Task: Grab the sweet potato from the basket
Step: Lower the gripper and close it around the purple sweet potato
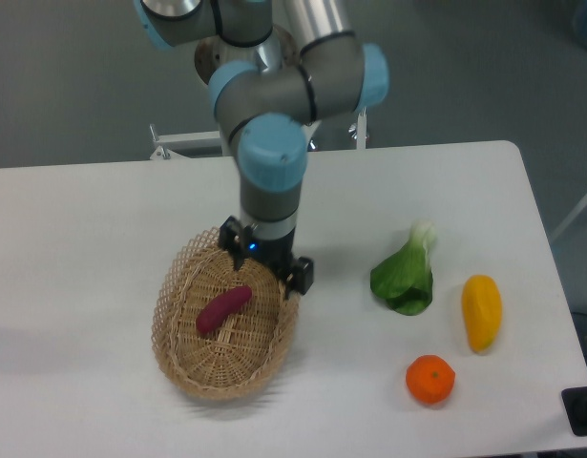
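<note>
Gripper above the far rim of the basket

The gripper (263, 266) is open and holds nothing. The sweet potato (223, 309) lies in the middle of the basket (178, 363), just lower left of the jaws, its long axis running from lower left to upper right.

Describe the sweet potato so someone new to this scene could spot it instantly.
Find the oval wicker basket on the table's left half. The sweet potato lies inside it: a small reddish-purple, finger-shaped tuber, the only thing in the basket and the only purple item in view.
</note>
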